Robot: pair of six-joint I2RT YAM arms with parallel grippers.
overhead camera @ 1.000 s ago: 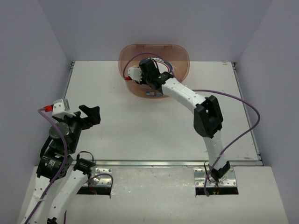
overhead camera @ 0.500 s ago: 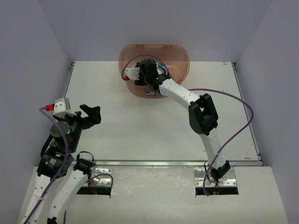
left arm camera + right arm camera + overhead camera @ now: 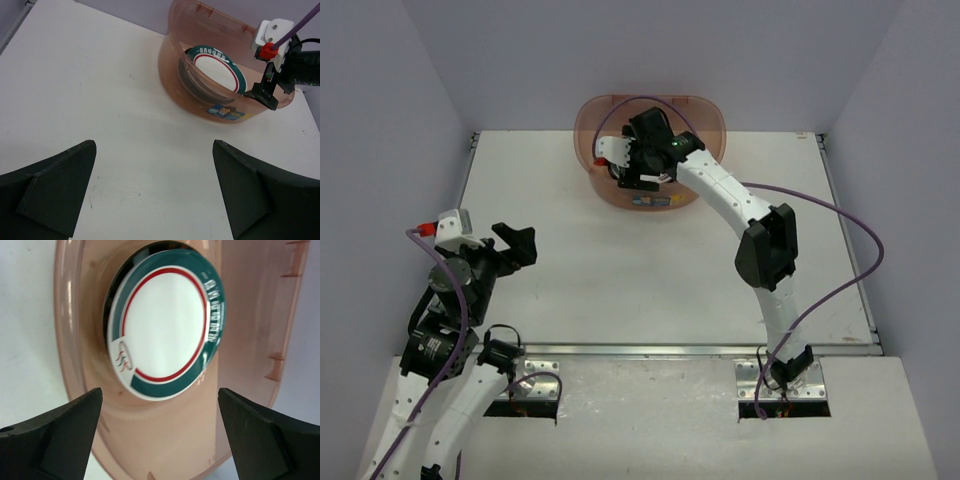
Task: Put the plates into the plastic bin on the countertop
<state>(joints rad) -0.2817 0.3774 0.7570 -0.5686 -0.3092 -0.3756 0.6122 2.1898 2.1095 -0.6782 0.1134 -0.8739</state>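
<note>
The plastic bin [image 3: 708, 128] stands at the back middle of the white countertop [image 3: 620, 280]. Inside it lies a stack of plates, topped by a teal-rimmed white plate [image 3: 165, 325] with a red ring and lettering. This plate [image 3: 215, 69] also shows in the left wrist view, with darker plate rims beneath it. My right gripper [image 3: 638, 165] hovers over the bin, open and empty [image 3: 159, 405], its fingers apart from the plate. My left gripper [image 3: 515, 245] hangs over the left side of the countertop, open [image 3: 154, 150], nothing between its fingers.
Grey walls close in the countertop on the left, back and right. A metal strip [image 3: 640, 349] runs along the front edge. The right arm's purple cable [image 3: 860, 250] loops over the right side. The bin's front carries a small label [image 3: 227, 111].
My right gripper has gone from shut to open above the bin, and the teal-rimmed plate now lies free on the stack. The right arm shifted slightly back and right. The left arm has not moved.
</note>
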